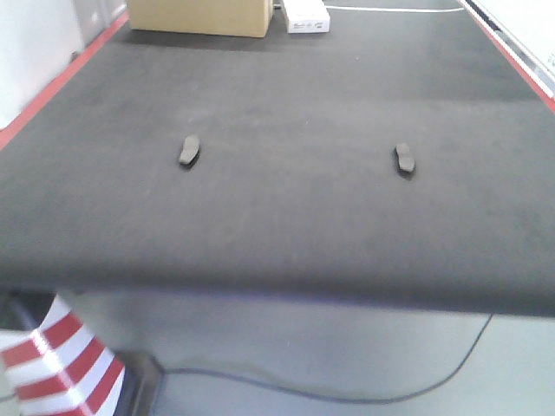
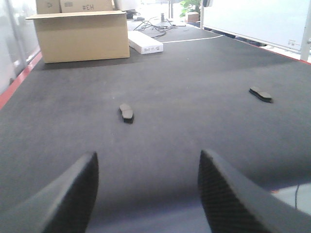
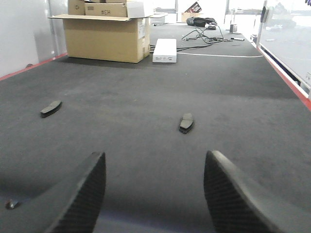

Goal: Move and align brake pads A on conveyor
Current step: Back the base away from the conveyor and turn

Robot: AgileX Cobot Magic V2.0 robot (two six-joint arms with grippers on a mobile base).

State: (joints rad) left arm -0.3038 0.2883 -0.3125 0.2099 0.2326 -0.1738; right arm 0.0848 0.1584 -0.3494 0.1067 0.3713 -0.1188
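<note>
Two dark grey brake pads lie apart on the dark conveyor belt [image 1: 286, 104]. The left brake pad [image 1: 189, 150] [image 2: 127, 112] [image 3: 50, 108] sits ahead of my left gripper [image 2: 148, 167]. The right brake pad [image 1: 405, 159] [image 3: 186, 123] [image 2: 261, 94] lies ahead of my right gripper [image 3: 155, 167]. Both grippers hover near the belt's front edge, open wide, with nothing between their fingers. Neither gripper shows in the front view.
A cardboard box [image 1: 198, 16] [image 2: 80, 35] [image 3: 104, 36] and a flat white box [image 1: 305, 16] [image 2: 145, 42] [image 3: 164, 50] stand at the far end of the belt. Red strips [image 1: 61, 82] [image 3: 286, 77] run along both sides. A red-and-white striped post [image 1: 61, 360] and a cable [image 1: 347, 394] are below the front edge.
</note>
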